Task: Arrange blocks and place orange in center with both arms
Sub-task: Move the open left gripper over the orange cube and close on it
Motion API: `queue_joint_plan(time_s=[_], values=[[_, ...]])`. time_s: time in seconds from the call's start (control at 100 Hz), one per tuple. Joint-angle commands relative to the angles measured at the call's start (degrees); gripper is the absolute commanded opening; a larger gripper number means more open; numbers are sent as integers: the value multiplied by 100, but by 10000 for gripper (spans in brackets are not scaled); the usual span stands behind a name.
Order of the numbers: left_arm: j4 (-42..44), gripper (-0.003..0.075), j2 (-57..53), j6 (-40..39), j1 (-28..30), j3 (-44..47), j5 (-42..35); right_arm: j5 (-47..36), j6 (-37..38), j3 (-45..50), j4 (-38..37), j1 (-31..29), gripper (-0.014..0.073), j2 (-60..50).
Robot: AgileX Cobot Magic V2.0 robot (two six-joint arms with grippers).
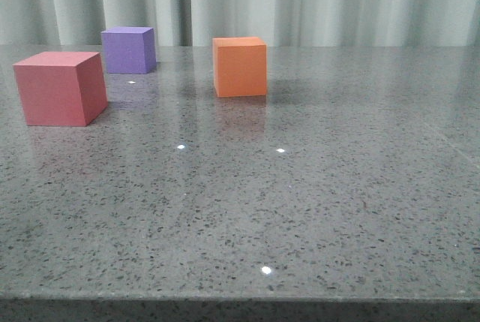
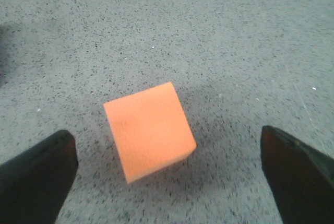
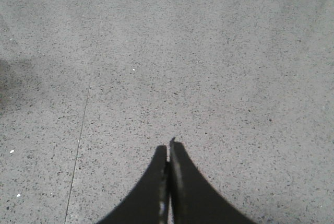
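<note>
table (image 1: 337, 209): grey speckled stone, polished, with black and white flecks. small bright light spots (image 1: 266, 270) reflect off it toward the near edge and mid-surface. a faint thin seam line (image 3: 83, 114) runs through the stone in the right wrist view. behind the far edge hangs a pale grey-green curtain (image 1: 375, 3) in vertical folds, filling the whole backdrop. lighting soft, even, with soft shadows on the surface.

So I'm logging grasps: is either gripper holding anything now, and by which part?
Nothing is held. The left gripper is open above the orange cube, not touching it; the right gripper is shut on nothing.
</note>
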Motion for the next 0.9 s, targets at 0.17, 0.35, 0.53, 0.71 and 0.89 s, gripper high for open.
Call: queue_joint_plan(time_s=[0.17,0.35,0.53,0.71,0.89], values=[[540,657,411,-636,-41,-919,104,-429,-39,-147,-102,-39,-69,-7],[892,657,527,-1065,-41,-916,212,-429,-39,-147,-102,-39,-69,-7],[907,657,742,-1116,-41,-916,191,-429,-39,-147,-102,-39,-69,-7],[907,657,989,-1171,-41,-916,191,-429,-39,-147,-102,-39,-69,-7],[907,657,1115,-1207,-41,-916,144,-429,-39,-147,-102,-39,-69,-7]])
